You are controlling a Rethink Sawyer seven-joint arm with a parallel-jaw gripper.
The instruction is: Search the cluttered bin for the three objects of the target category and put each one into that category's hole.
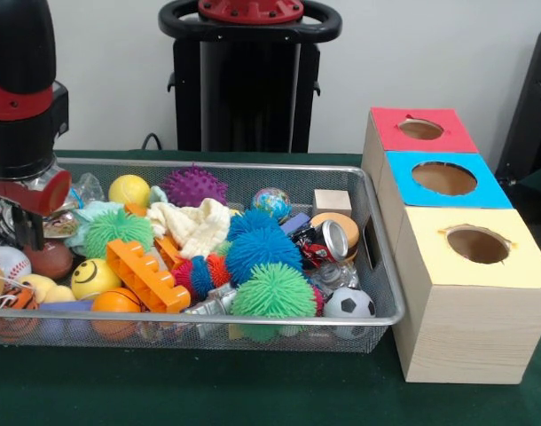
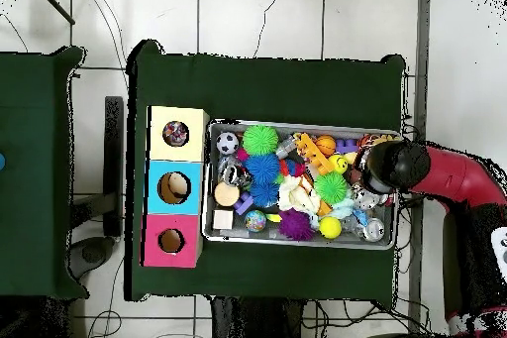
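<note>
Down at the end of the silver wire-mesh bin point(image 1: 381, 293) farthest from the boxes, the gripper point(image 1: 24, 222) sits low among the toys, and I can't tell whether it's clenched or released! The target category isn't clear from here. The overhead view shows something already lying in the yellow-topped wooden box's hole point(image 2: 175, 134); the blue-topped box's hole point(image 2: 173, 187) and red-topped box's hole point(image 2: 171, 241) look empty. So, at a guess, one drop made and two left. Candidates fill the bin: a fuzzy green pom ball point(image 1: 272, 291), a spiky purple ball point(image 1: 194, 186), a small soccer ball point(image 1: 348, 304).
</note>
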